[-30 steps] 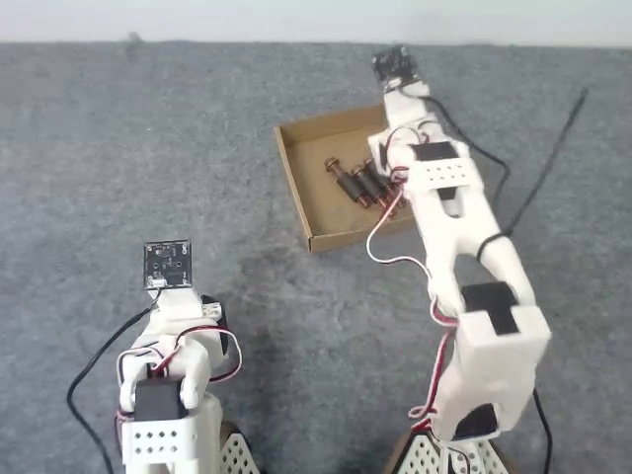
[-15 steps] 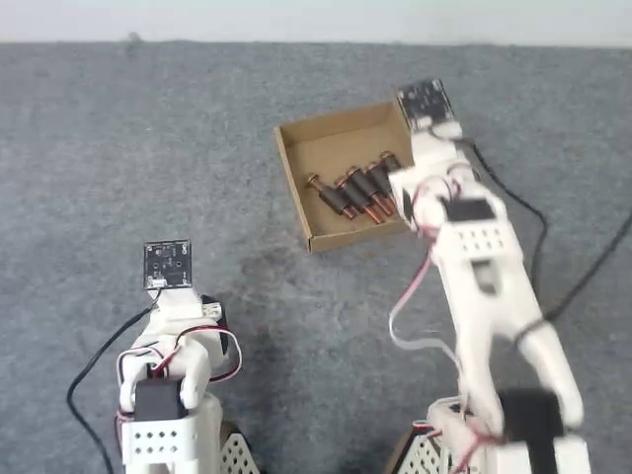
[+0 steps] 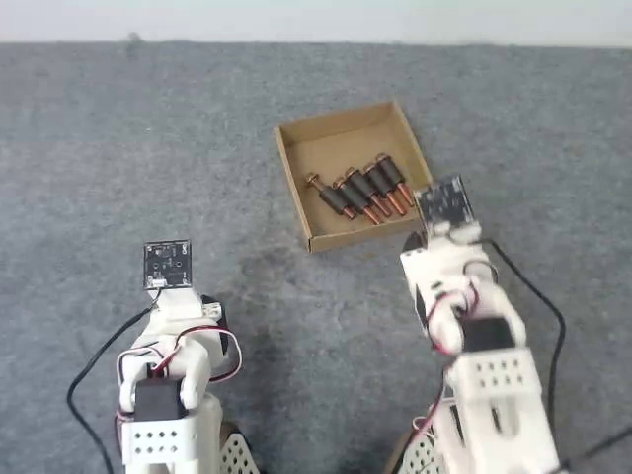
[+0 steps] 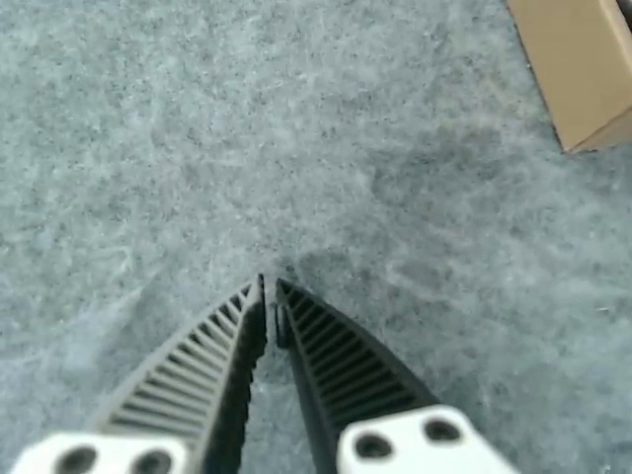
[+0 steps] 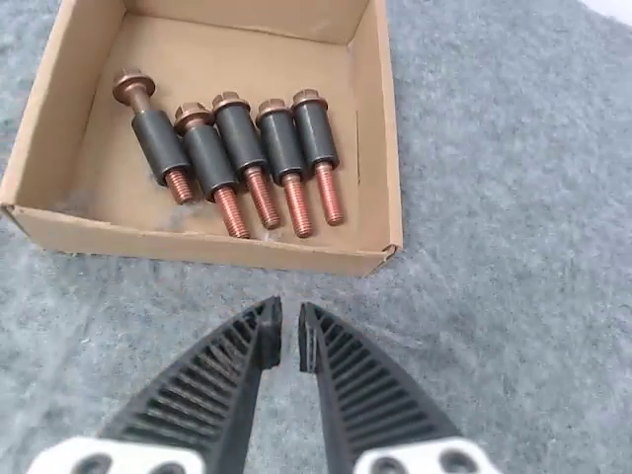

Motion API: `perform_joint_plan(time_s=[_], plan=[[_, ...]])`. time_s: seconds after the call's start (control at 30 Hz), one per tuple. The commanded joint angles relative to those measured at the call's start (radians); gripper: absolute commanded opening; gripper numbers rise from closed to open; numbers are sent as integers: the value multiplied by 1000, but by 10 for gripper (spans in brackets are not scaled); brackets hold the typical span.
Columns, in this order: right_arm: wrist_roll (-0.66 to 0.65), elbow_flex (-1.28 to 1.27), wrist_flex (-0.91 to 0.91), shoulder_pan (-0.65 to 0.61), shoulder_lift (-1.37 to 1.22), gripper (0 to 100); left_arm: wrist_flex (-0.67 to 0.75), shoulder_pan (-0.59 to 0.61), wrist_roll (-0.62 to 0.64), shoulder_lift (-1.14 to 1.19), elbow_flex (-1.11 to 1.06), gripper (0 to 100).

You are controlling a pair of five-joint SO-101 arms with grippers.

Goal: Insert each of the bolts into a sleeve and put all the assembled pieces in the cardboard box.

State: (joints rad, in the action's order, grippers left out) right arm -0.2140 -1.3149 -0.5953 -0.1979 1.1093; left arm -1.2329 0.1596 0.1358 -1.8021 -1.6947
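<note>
Left hand and right hand, both closed, empty.

The cardboard box sits toward the far edge of the table, right of its middle. Five sleeved bolts lie side by side in the box's near half. The right gripper hangs just before the box's near wall. The left gripper is well to the left, nearer the near edge.

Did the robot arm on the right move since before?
Yes. The right gripper pulled back off the cardboard box, toward its own base; it now sits outside the box's near wall.
</note>
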Motion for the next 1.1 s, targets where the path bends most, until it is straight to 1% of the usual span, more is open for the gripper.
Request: perform_joint_plan(time_s=[0.0,0.27,0.33,0.5,0.7,0.83,0.97,1.07], plan=[[-18,-101,2,12,217,6,-3,6,-12,-20,10,11],[-18,-371,-10,13,636,6,-3,6,-12,-20,10,11],[-12,-365,-101,27,702,6,-3,6,-12,-20,10,11],[-11,-368,-288,36,690,6,-3,6,-12,-20,10,11],[-12,-370,-572,39,688,6,-3,6,-12,-20,10,11],[-18,-370,-618,74,688,6,-3,6,-12,-20,10,11],[-18,-370,-705,85,688,6,-3,6,-12,-20,10,11],[-18,-370,-705,82,690,6,-32,5,-11,-20,10,11]])
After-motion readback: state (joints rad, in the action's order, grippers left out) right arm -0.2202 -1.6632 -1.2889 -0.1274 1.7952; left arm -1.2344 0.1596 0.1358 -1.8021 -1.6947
